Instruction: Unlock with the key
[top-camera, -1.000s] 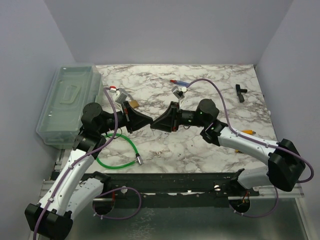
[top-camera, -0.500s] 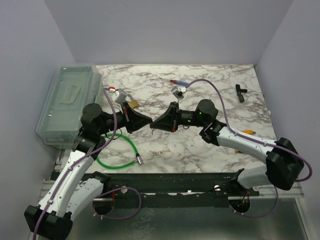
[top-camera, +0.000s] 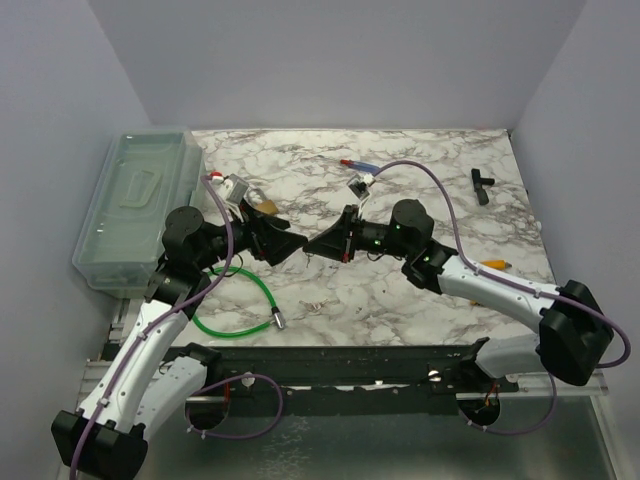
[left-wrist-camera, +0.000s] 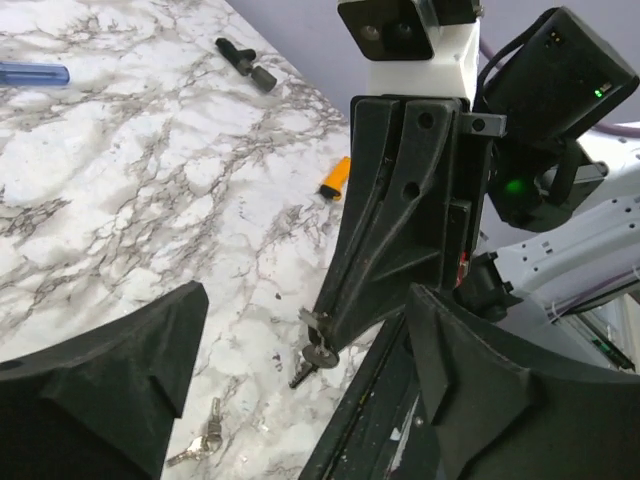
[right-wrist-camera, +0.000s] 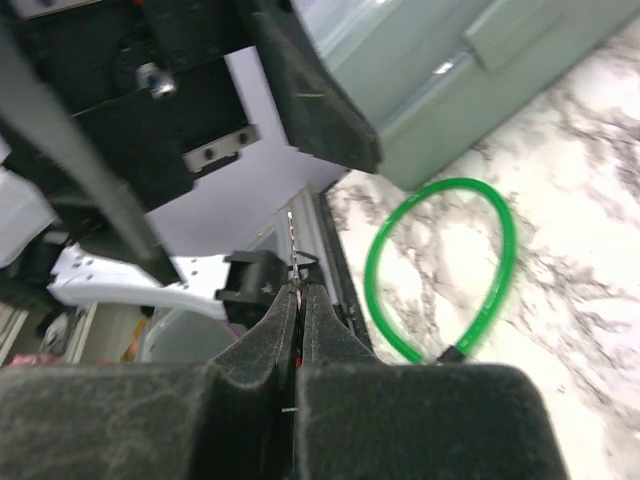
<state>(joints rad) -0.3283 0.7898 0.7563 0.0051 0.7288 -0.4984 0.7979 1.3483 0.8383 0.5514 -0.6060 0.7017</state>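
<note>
Key (left-wrist-camera: 318, 352) pinched in closed right hand (left-wrist-camera: 322, 335), left hand (top-camera: 290, 243) wide apart.

Top external: fixed, high behind the arm bases, looking down and forward over the whole white-and-grey marbled tabletop (top-camera: 400, 300). Left wrist: close, facing right at the right arm's closed black gripper (left-wrist-camera: 322, 338). Right wrist: close, facing left toward the looped green cable (right-wrist-camera: 440, 270) (top-camera: 235, 300), shared with top view.
</note>
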